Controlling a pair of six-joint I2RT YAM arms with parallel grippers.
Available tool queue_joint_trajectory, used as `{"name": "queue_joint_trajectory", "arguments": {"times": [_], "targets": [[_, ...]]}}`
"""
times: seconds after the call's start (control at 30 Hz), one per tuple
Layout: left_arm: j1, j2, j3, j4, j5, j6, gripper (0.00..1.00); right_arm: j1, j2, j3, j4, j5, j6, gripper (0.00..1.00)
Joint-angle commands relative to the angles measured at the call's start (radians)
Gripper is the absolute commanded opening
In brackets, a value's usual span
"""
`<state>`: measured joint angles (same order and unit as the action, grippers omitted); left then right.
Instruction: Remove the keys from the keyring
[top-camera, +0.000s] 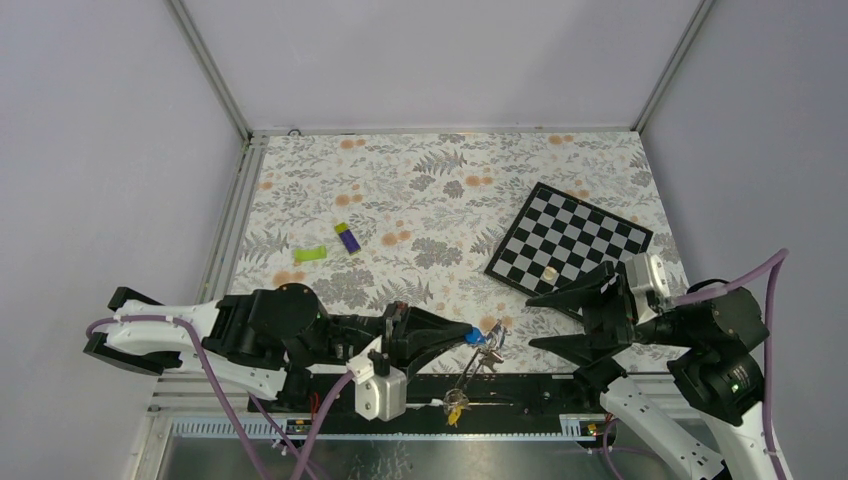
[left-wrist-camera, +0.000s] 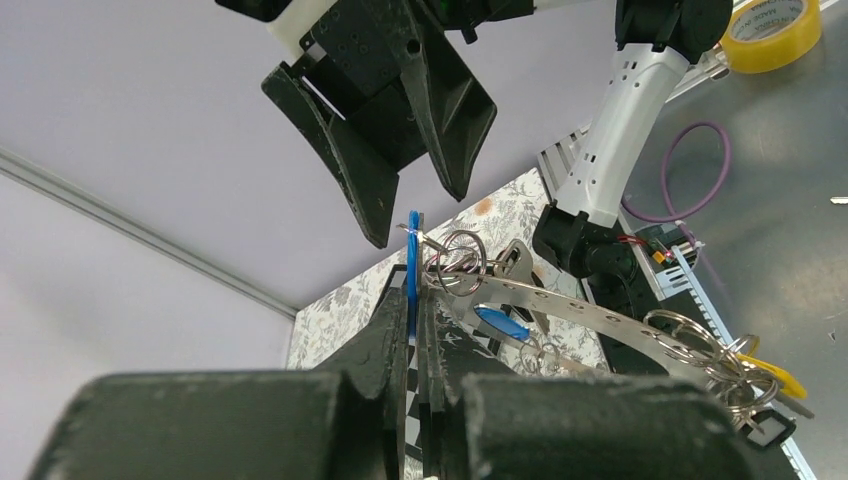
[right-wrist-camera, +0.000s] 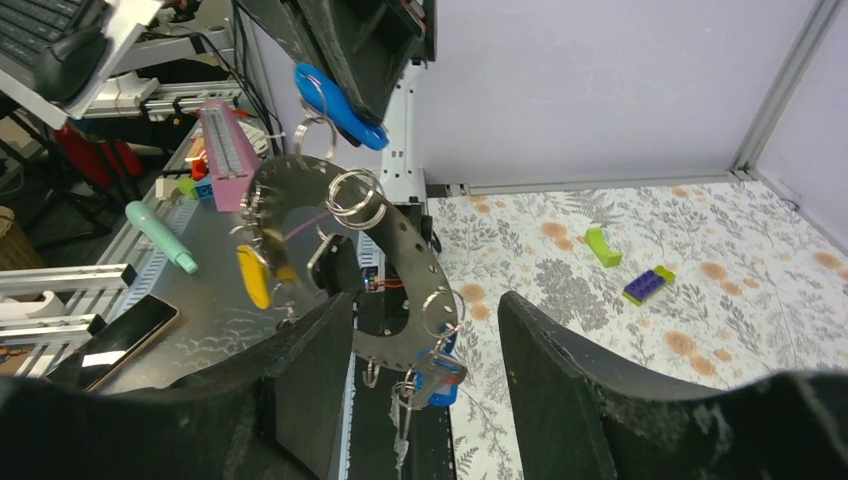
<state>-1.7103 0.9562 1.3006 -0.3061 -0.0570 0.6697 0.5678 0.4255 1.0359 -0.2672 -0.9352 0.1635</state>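
My left gripper (top-camera: 470, 335) is shut on a blue key tag (left-wrist-camera: 412, 262), pinched edge-on between its fingers (left-wrist-camera: 392, 325). From that tag the keyring (left-wrist-camera: 600, 312), a large flat grey metal ring with small holes, hangs over the table's near edge (top-camera: 472, 372). Small split rings on it carry the keys: a yellow-tagged one (right-wrist-camera: 253, 275) at its far side, and a silver key with a blue tag (right-wrist-camera: 435, 375) at its lowest part. My right gripper (top-camera: 532, 320) is open just to the right. In the right wrist view its fingers (right-wrist-camera: 560, 370) flank the keyring (right-wrist-camera: 400, 235) without touching.
A chessboard (top-camera: 570, 240) with a small pale piece (top-camera: 549, 271) lies at the right of the floral cloth. A purple-and-green block (top-camera: 347, 238) and a green brick (top-camera: 310, 254) lie to the left. A phone (right-wrist-camera: 120, 340), a marker (right-wrist-camera: 160, 236) and a tape roll (left-wrist-camera: 770, 25) lie on the metal bench.
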Motion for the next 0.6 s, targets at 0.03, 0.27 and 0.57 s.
{"name": "queue_joint_trajectory", "arguments": {"times": [0.03,0.27,0.57], "targets": [[-0.005,-0.03,0.011,0.096,0.024,0.02,0.0,0.003,0.001,-0.018,-0.108,0.08,-0.079,0.61],[-0.005,-0.034,0.009,0.107,0.025,0.02,0.0,0.002,-0.061,-0.162,-0.02,0.118,-0.02,0.63],[-0.004,-0.028,0.002,0.126,0.014,0.026,0.0,0.003,-0.114,-0.341,0.331,0.086,0.261,0.64]]}}
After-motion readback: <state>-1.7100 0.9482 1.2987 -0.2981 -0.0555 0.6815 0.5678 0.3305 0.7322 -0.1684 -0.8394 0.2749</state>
